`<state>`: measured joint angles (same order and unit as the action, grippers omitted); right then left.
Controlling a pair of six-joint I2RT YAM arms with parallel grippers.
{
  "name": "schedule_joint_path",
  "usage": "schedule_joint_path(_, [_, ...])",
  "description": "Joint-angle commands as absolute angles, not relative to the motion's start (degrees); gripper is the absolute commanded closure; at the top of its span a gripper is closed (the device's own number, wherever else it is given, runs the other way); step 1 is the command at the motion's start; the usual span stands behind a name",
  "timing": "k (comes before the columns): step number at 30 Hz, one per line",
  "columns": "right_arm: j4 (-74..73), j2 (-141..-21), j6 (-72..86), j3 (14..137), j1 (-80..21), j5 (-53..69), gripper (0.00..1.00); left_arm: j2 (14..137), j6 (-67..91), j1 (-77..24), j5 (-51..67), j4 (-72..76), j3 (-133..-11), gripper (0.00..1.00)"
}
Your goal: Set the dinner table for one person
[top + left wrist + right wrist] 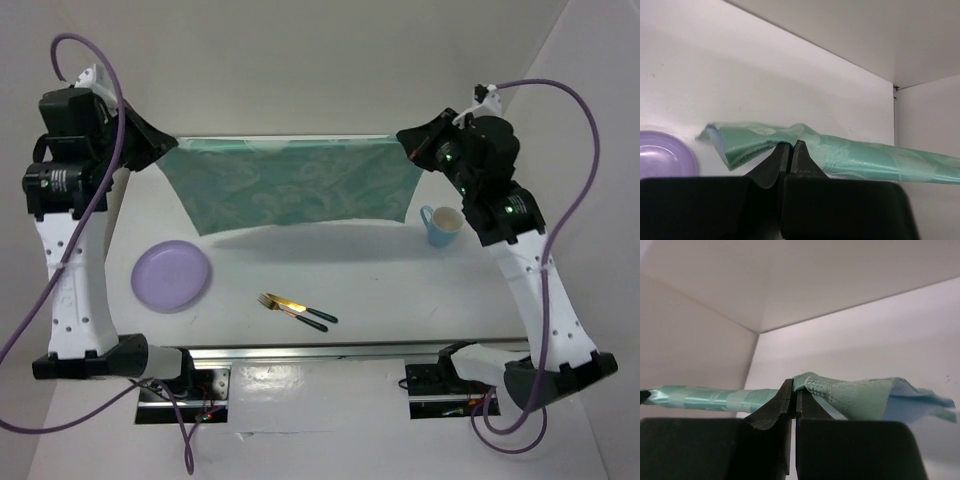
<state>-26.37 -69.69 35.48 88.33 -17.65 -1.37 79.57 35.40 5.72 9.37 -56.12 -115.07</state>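
A mint-green patterned cloth hangs stretched in the air between both arms above the far part of the white dinner table. My left gripper is shut on the cloth's left top corner. My right gripper is shut on its right top corner. A lilac plate lies at the left and shows in the left wrist view. A gold fork and a knife with dark handles lie near the front middle. A light blue cup stands at the right.
White walls close in the table at the back and on the right side. A metal rail runs along the near edge by the arm bases. The cloth's lower edge hangs a little above the tabletop.
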Motion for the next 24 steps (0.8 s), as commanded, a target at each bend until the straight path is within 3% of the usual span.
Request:
schedule_joint_path(1, [-30.6,-64.3,33.2,92.2,-16.8,-4.5,1.0,74.0,31.2,7.2,3.8,-57.7,-116.7,1.0])
schedule_joint_path(6, [-33.4,-63.8,30.9,96.6,-16.8,-6.8,1.0,75.2,30.7,7.2,2.7,-57.0,-118.6,1.0])
schedule_joint_path(12, [-28.8,-73.3,26.8,97.0,-16.8,-11.2,1.0,85.4,30.1,7.2,4.7,-52.2,-117.8,1.0])
schedule_joint_path(15, [-25.0,-80.8,25.8,95.7,-14.7,-9.3,1.0,90.5,30.8,7.2,7.3,-47.0,-116.5,1.0])
schedule_joint_path(20, [-18.6,-101.8,26.5,99.2,-9.8,-2.4,1.0,110.1,32.1,5.6,6.1,-41.4,-120.7,1.0])
schedule_joint_path(21, [-17.3,-105.2,26.5,100.3,-9.8,-2.4,1.0,113.5,32.1,5.6,6.6,-40.9,-124.9,0.95])
schedule_joint_path(22, [-17.9,-112.7,26.5,105.5,-9.1,-1.2,0.76,121.3,32.1,5.6,7.5,-40.9,-127.7,0.4])
schedule_joint_path(23, [-19.5,-116.6,26.5,109.2,-9.1,-1.1,0.54,125.5,32.1,5.1,9.0,-43.8,-131.5,0.25])
schedule_joint_path(24, [-23.9,-123.5,26.5,117.5,-9.1,-1.1,0.38,129.2,32.1,5.1,9.0,-46.3,-141.0,0.15])
